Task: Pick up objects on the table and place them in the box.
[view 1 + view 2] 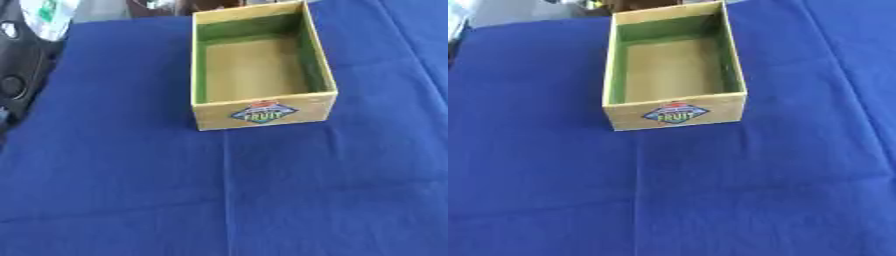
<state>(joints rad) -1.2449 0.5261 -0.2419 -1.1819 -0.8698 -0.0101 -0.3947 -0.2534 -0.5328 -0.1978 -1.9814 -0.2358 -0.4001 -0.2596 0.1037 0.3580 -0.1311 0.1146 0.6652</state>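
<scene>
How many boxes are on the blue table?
1. The wooden box with a FRUIT label on its near wall sits on the blue tablecloth, toward the far side. It looks empty inside. Nothing else lies on the cloth in view.

Box [264,114] sits on table [262,200], far-centre; robot arm [19,75] at left edge, w/ packet [48,17] behind it.

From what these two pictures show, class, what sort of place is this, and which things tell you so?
Probably a staged tabletop for a sorting or tidying exercise, not a home. A plain blue cloth covers the table, an empty wooden box labelled FRUIT stands alone on it, and dark equipment sits at the left edge.
</scene>
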